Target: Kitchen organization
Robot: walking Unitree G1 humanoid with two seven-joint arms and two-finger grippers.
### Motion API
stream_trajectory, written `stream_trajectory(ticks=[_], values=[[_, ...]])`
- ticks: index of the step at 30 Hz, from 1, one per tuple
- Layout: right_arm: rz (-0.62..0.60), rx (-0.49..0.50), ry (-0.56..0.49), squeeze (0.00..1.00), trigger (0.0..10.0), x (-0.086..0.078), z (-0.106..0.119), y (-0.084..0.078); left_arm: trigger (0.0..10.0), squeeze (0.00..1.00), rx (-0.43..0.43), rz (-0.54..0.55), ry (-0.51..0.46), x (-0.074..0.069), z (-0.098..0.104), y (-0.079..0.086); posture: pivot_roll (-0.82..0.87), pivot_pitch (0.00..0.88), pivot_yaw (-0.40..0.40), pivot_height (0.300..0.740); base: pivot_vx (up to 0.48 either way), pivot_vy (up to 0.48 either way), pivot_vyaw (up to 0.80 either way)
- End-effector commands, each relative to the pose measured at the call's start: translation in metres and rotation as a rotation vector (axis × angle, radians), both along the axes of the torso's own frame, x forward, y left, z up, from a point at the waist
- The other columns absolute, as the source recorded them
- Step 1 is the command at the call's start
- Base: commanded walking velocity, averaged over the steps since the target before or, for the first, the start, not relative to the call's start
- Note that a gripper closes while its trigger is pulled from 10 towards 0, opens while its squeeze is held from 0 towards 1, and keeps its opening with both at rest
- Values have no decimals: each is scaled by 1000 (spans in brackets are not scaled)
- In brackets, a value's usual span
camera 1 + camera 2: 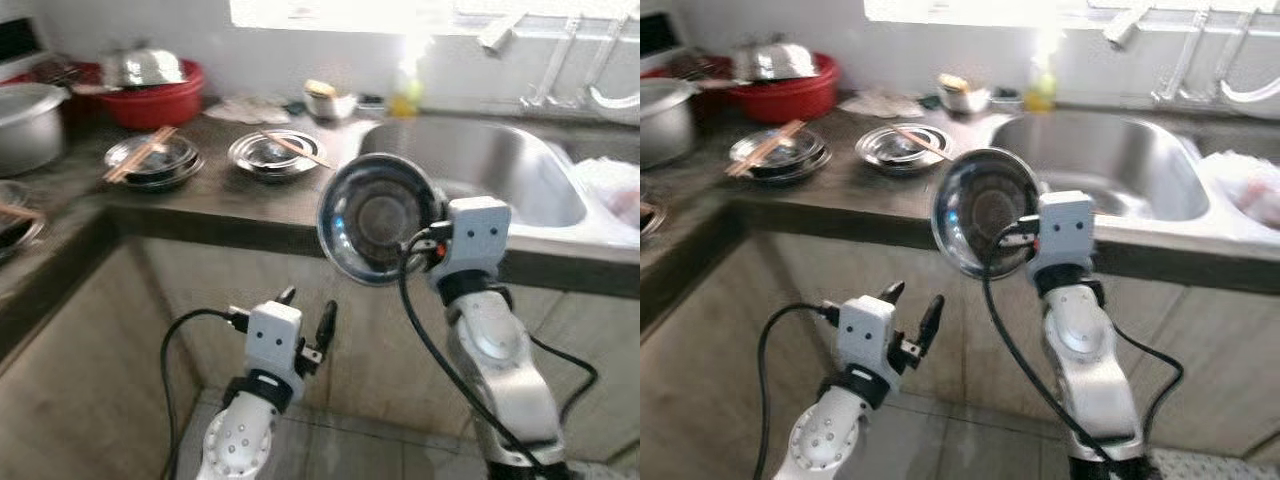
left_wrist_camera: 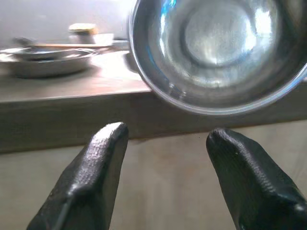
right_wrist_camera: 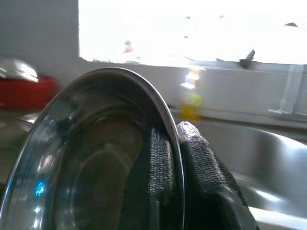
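Observation:
I hold a shiny steel bowl (image 1: 375, 215) upright on its edge in front of the counter's front edge, just left of the sink (image 1: 500, 165). My right gripper (image 3: 176, 158) is shut on the bowl's rim, one finger inside and one outside. My left gripper (image 1: 308, 305) is open and holds nothing. It hangs lower, in front of the cabinet, below and left of the bowl. The left wrist view looks up between its fingertips (image 2: 108, 139) at the bowl (image 2: 220, 52).
On the dark counter (image 1: 220, 200) sit two steel plates with chopsticks (image 1: 155, 158) (image 1: 275, 153), a red basin (image 1: 155, 98) with a steel lid, and a grey pot (image 1: 25, 125) at far left. A yellow bottle (image 1: 405, 95) and a small bowl (image 1: 325, 100) stand behind the sink.

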State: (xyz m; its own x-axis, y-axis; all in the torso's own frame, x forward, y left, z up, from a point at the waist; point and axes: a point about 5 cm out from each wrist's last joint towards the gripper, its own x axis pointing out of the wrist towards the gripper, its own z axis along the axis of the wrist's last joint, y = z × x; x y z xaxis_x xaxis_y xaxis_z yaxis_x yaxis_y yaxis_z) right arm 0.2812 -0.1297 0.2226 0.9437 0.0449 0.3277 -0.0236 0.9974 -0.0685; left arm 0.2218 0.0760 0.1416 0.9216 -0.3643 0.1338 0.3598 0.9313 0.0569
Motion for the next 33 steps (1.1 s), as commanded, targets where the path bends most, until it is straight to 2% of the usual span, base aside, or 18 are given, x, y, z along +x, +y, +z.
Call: stream_trajectory(ticks=[1, 5, 6, 10, 16, 24, 26, 29, 33], values=[[0, -1, -54, 0, 10000, -2, 13, 1, 10000, 0, 15, -6, -1, -1, -1, -1, 79, 8, -7, 740, 0, -435, -781], [21, 18, -91, 0, 10000, -1, 22, 3, 10000, 0, 10, -5, -1, 0, 0, 0, 80, 8, -6, 740, 0, -433, -391], [41, 30, -119, 0, 10000, 0, 32, 5, 10000, 0, 5, -3, 0, 0, 0, 0, 80, 9, -6, 740, 289, -319, 0], [50, 37, -145, 0, 10000, 2, 42, 4, 10000, 0, -14, 21, 6, 1, 0, 2, 81, 10, -10, 740, 0, 0, 0], [60, 19, -135, 0, 10000, 6, 41, 1, 10000, 0, 11, 16, -11, 1, 2, 2, 82, 10, -11, 740, 0, -47, 0], [102, -17, -109, 0, 10000, 8, 38, 4, 10000, 0, 17, 15, -12, 0, 1, 1, 84, 7, -18, 740, 337, -315, 0], [113, -36, -108, 0, 10000, 10, 37, 4, 10000, 0, 17, 14, -11, 0, 1, 0, 85, 5, -19, 740, 390, -276, 775], [120, -30, -103, 0, 10000, 10, 36, 4, 10000, 0, 16, 14, -12, 0, 1, 0, 85, 5, -19, 740, 393, -271, 781], [136, 2, -93, 0, 10000, 12, 36, 5, 10000, 0, 15, 15, -11, 0, 1, 0, 88, 1, -20, 740, 443, 0, 0]])
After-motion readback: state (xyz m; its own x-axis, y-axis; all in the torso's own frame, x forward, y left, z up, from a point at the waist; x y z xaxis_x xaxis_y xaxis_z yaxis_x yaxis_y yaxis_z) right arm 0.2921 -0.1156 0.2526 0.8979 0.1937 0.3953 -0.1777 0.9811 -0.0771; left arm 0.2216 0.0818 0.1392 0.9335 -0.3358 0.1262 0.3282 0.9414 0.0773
